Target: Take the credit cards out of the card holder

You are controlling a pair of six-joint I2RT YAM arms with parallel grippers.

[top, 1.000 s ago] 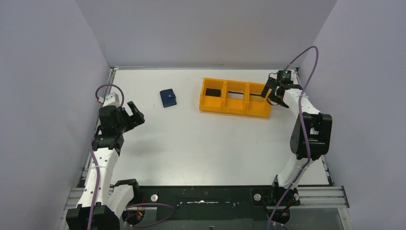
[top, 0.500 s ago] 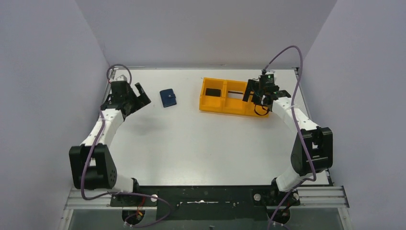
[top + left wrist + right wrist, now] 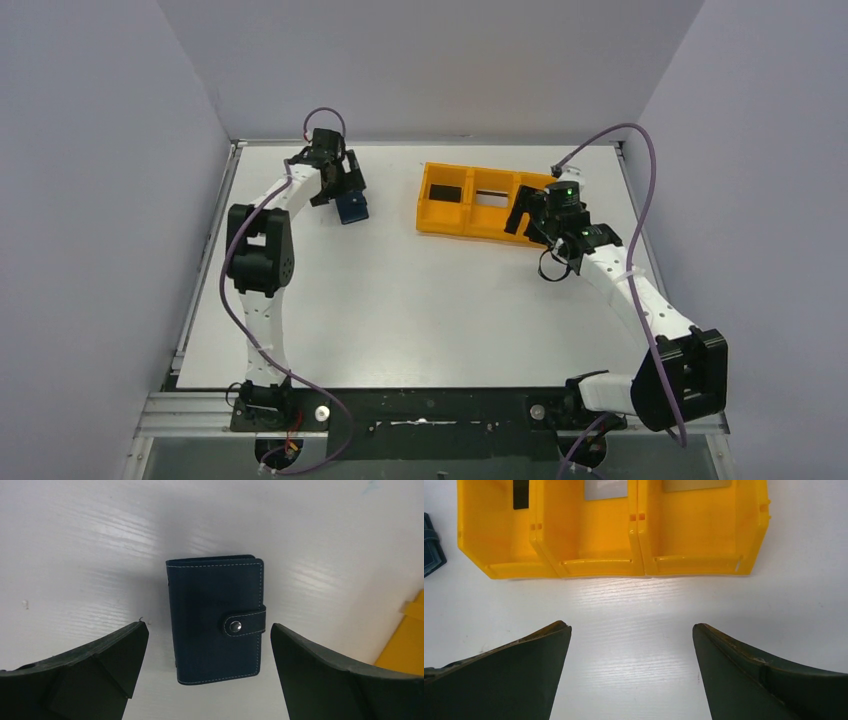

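Nothing is out yet: the card holder (image 3: 215,595) lies closed on the worktop (image 3: 420,300), tab snapped, left of the orange tray (image 3: 594,567), and no credit cards show. My left end effector (image 3: 207,626) hangs over it, fingers wide apart and empty. My right end effector (image 3: 631,626), likewise spread, hovers on the tray's near side. Nothing blocks the holder.

The top external view looks down from above the near edge over the whole bench (image 3: 420,310). The left wrist view faces down, close over the card holder (image 3: 215,625) toward the far-left corner. The right wrist view faces the orange tray (image 3: 614,545) by the far edge. Both wrist views show the card holder and the orange tray.
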